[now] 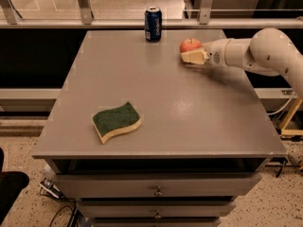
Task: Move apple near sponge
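Observation:
The red-orange apple (189,45) sits at the far right of the grey table (156,98), to the right of the blue can. My gripper (191,54) reaches in from the right on a white arm, with its pale fingers (193,56) around the apple's near side, touching or nearly touching it. The sponge (116,121), dark green on top with pale yellow foam below, lies flat near the table's front left, well apart from the apple and the gripper.
A blue soda can (153,23) stands upright at the table's back edge, left of the apple. A metal railing (85,4) runs behind the table. Drawers (156,190) sit below the front edge.

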